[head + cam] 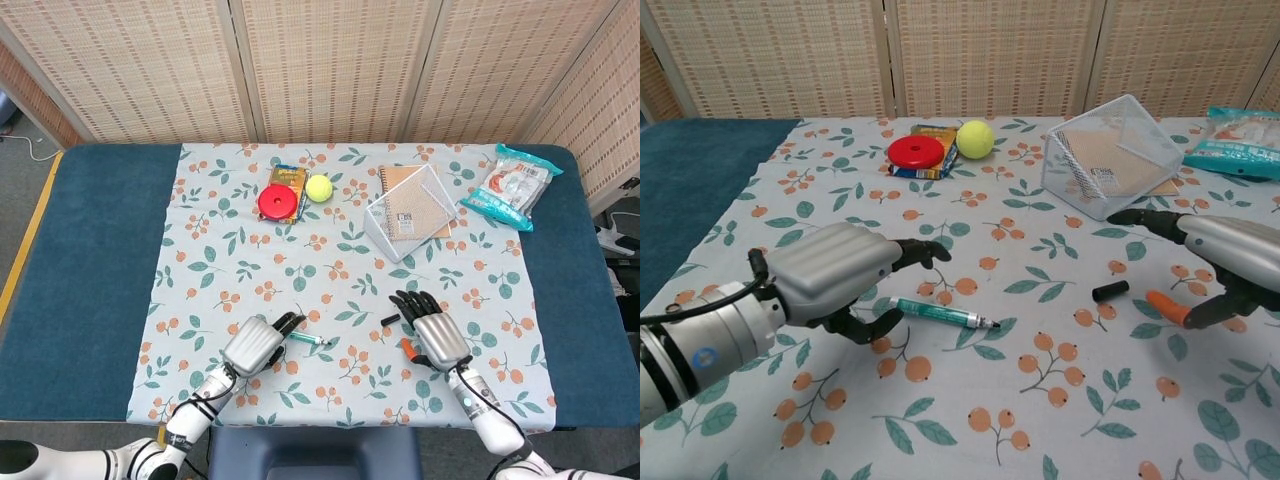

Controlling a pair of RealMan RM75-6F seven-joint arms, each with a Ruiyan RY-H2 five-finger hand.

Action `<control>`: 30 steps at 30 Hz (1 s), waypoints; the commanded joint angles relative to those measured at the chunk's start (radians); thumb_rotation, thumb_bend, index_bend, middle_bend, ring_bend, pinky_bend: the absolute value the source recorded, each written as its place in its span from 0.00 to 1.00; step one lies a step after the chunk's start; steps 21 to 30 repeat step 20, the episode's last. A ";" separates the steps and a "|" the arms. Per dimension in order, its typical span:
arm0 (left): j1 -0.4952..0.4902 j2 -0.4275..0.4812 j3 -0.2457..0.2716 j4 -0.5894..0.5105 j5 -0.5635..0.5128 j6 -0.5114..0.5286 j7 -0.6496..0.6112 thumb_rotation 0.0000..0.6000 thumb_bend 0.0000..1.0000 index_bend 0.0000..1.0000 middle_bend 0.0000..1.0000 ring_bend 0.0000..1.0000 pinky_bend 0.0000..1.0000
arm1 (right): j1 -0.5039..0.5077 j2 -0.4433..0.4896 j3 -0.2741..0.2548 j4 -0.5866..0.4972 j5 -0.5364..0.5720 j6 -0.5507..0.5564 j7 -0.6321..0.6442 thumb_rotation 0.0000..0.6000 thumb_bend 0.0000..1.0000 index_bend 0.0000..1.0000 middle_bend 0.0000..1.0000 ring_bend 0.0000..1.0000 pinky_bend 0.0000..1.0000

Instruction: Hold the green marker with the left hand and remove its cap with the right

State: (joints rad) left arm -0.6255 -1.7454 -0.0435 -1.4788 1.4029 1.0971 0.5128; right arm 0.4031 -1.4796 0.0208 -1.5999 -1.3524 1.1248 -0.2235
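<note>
The green marker (945, 316) lies uncapped on the flowered cloth with its tip pointing right; it also shows in the head view (308, 340). My left hand (840, 275) (258, 343) rests just behind its left end, fingers spread, holding nothing. The black cap (1110, 291) (390, 319) lies loose on the cloth to the right of the marker. My right hand (1220, 255) (432, 335) hovers right of the cap with fingers stretched out, empty and apart from it.
At the back stand a red disc (278, 202) on a coloured box, a tennis ball (319, 188), a tipped wire basket (410, 212) over a notebook, and a snack bag (512, 186). Blue table cover (90, 250) flanks the cloth.
</note>
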 commanded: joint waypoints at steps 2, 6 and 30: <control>0.099 0.280 0.099 -0.217 0.186 0.190 -0.171 1.00 0.47 0.07 0.12 0.27 0.67 | -0.101 0.276 -0.111 -0.238 -0.056 0.118 -0.124 1.00 0.34 0.00 0.00 0.00 0.00; 0.254 0.491 0.199 -0.220 0.267 0.425 -0.332 1.00 0.46 0.04 0.04 0.03 0.40 | -0.251 0.420 -0.174 -0.277 -0.168 0.369 -0.131 1.00 0.29 0.00 0.00 0.00 0.00; 0.497 0.572 0.210 -0.003 0.187 0.604 -0.537 1.00 0.46 0.03 0.04 0.00 0.21 | -0.426 0.451 -0.115 -0.100 -0.202 0.615 0.087 1.00 0.26 0.00 0.00 0.00 0.00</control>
